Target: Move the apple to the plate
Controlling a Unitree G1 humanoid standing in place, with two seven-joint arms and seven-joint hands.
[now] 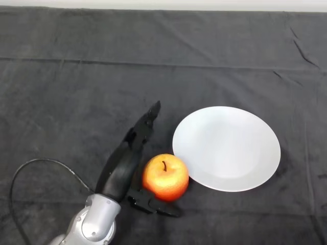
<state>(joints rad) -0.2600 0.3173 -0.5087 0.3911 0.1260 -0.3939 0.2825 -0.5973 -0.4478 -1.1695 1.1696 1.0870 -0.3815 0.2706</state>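
Note:
A red and yellow apple (pixel 165 177) stands stem up on the dark cloth, touching or nearly touching the near left rim of a white plate (pixel 226 148). My left hand (pixel 124 166) lies just left of the apple. Its fingers (pixel 147 122) stretch straight out past the apple's far left side, and the thumb (pixel 153 204) reaches under the apple's near side. The hand is open, cupping the apple without curling round it. The plate holds nothing.
The dark cloth (pixel 76 92) covers the whole table, with creases towards the back and right. A pale strip (pixel 163 4) runs along the table's far edge.

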